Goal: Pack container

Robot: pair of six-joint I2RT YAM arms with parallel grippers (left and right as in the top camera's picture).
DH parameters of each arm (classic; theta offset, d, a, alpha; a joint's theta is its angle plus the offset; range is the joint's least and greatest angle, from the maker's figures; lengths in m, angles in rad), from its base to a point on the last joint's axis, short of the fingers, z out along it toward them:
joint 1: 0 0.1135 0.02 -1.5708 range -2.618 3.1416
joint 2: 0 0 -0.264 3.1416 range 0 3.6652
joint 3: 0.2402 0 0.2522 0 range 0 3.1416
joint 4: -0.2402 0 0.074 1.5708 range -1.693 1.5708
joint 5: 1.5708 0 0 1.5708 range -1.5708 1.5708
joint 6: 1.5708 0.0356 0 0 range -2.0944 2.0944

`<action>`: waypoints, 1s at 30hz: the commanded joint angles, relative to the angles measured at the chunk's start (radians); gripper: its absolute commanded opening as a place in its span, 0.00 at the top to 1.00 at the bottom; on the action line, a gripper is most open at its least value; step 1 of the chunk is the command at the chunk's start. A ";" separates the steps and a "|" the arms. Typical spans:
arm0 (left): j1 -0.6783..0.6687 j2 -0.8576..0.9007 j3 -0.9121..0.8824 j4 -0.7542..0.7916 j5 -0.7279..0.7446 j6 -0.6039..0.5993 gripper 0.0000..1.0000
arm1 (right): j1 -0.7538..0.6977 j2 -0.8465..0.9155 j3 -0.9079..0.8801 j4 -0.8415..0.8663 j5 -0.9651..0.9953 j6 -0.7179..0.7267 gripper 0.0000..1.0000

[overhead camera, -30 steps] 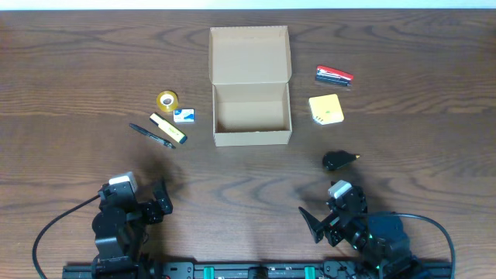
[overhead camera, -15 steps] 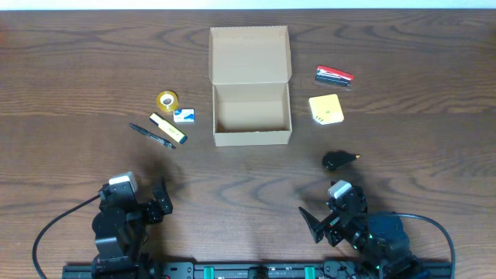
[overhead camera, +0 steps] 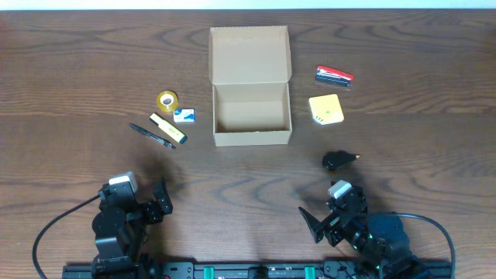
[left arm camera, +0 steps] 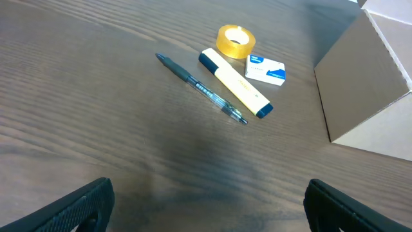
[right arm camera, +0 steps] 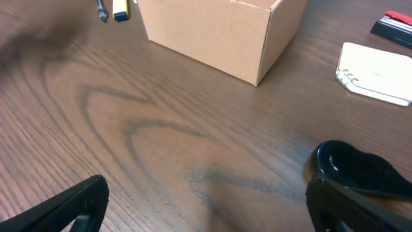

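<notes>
Container [overhead camera: 252, 116] of tan cardboard, rectangular, lid open; left pincer [left arm camera: 209, 206] and right pincer [right arm camera: 206, 206] spread.

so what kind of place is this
Probably a lab tabletop set up like an office desk: a wood-grain table, an open cardboard box, and loose stationery such as a tape roll, a pen and a red stapler.

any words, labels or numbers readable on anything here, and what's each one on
No text here can be read with certainty.
small white and blue box: dark print on its top, too small to read.
yellow highlighter: faint marks along the barrel, too blurred to read.
container: plain cardboard, no marking in view.
</notes>
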 commanded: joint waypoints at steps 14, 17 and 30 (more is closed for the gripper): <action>-0.004 -0.008 -0.007 0.000 0.004 0.000 0.05 | 0.010 -0.009 -0.006 0.008 0.034 0.006 0.01; -0.004 -0.008 -0.007 0.000 0.004 0.000 0.05 | 0.010 -0.009 -0.006 0.033 0.033 0.007 0.01; -0.004 -0.008 -0.007 0.000 0.004 0.000 0.05 | 0.010 -0.009 -0.006 0.254 0.031 0.682 0.01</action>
